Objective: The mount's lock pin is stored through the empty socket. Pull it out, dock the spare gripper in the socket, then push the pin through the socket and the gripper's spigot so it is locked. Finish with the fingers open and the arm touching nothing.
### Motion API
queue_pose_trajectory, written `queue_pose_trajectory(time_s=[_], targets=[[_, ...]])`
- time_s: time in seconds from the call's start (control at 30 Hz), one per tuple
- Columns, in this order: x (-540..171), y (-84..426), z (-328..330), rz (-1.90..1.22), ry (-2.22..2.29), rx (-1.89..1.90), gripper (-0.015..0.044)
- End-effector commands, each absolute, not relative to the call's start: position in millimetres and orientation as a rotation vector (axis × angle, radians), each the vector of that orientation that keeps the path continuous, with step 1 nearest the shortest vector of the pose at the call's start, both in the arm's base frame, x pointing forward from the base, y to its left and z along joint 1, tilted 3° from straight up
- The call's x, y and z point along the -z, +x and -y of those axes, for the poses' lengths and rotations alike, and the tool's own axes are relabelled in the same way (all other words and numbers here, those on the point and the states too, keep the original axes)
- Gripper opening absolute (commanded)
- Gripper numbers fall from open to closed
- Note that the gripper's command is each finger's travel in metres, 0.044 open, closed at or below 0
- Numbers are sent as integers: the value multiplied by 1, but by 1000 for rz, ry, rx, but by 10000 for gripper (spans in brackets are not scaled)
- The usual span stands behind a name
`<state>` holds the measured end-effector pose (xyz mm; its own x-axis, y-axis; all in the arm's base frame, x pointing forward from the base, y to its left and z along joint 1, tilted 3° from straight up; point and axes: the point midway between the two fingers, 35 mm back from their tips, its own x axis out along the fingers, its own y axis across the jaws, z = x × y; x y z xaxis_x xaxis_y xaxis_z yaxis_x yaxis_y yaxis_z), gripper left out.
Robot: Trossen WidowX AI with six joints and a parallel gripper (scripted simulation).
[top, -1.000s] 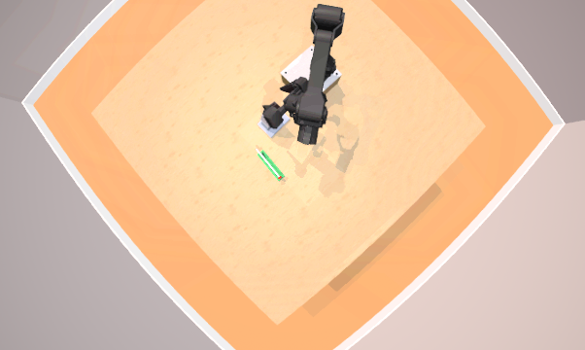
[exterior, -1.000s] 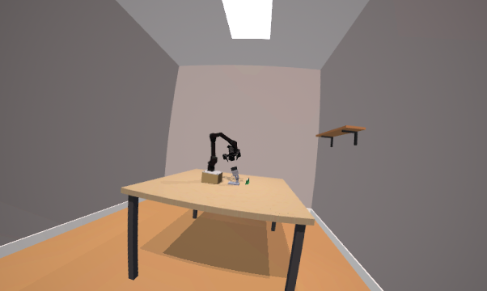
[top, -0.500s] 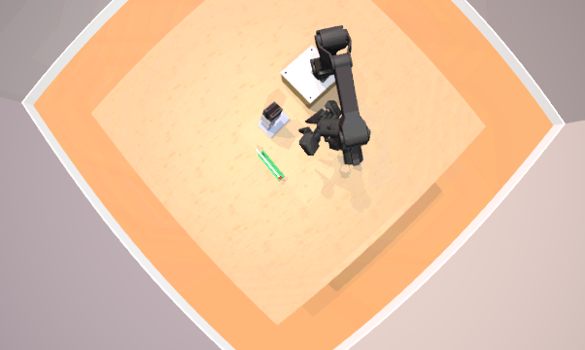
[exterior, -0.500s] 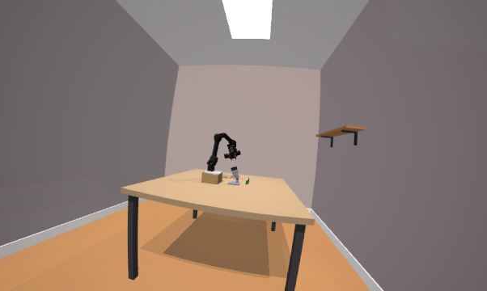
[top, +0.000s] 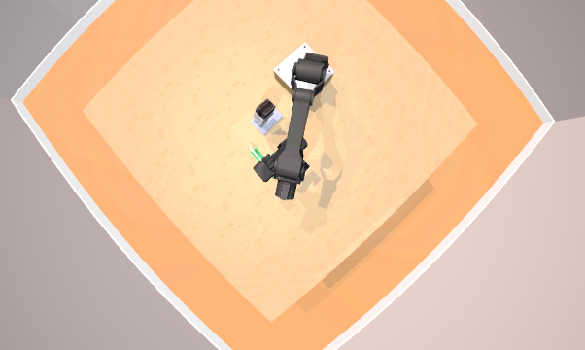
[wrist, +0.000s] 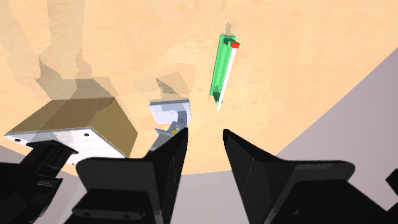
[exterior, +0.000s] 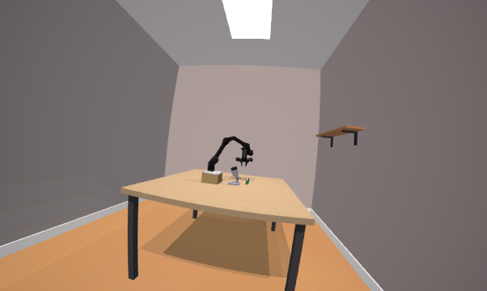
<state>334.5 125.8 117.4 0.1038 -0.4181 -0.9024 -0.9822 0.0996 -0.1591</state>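
Note:
The mount's pale base plate (top: 265, 128) (exterior: 233, 183) (wrist: 161, 113) stands on the table. The spare gripper (top: 265, 108) (exterior: 234, 169) sits on top of the mount, leaning; in the wrist view it is largely hidden behind a finger. A small yellow part (wrist: 174, 132) shows at the socket. The white pin with a red head (wrist: 229, 72) lies along a green holder (top: 258, 155) (exterior: 247, 181) (wrist: 219, 67) beside the mount, partly covered by the arm in the top view. My gripper (exterior: 243, 165) (wrist: 205, 131) is partly open and empty, in the air above the table near the holder.
The arm's base box (top: 285, 73) (exterior: 212, 178) (wrist: 75, 112), with a white top plate, stands close to the mount. A wall shelf (exterior: 342, 131) hangs well away from the table (exterior: 227, 198).

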Motion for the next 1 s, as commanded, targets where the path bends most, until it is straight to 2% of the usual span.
queue_pose_trajectory(time_s=[0.0, 0.37, 0.7, 0.97], targets=[[-97, 385, -100, -1439, -1353, -891, 180], [-89, 395, -94, -1426, -1333, -912, 180], [-23, 401, -93, -1426, -1333, -912, 180], [-12, 402, -93, -1426, -1333, -912, 180]])
